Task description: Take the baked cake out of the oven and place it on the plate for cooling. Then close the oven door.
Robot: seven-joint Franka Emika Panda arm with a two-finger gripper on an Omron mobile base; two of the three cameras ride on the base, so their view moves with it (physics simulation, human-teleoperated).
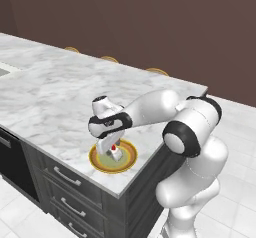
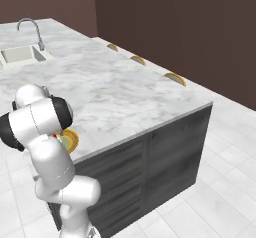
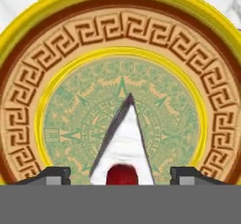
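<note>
Nearest the hand camera: jaws (image 3: 120, 173) parted, tips standing either side of the cake (image 3: 123, 145) with a gap each side, gripping nothing. Cake, a white wedge with a red cherry, resting on the patterned plate (image 3: 28, 110) directly below, point aimed away from the hand. Plate near the tabletop (image 1: 75, 92) front edge. No writing or brand legible. Oven door probably next.

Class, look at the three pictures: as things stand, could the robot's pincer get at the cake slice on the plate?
Probably yes. The pincer hangs directly over the cake slice on the plate, its fingertips spread to either side of the slice, and nothing lies between them.
</note>
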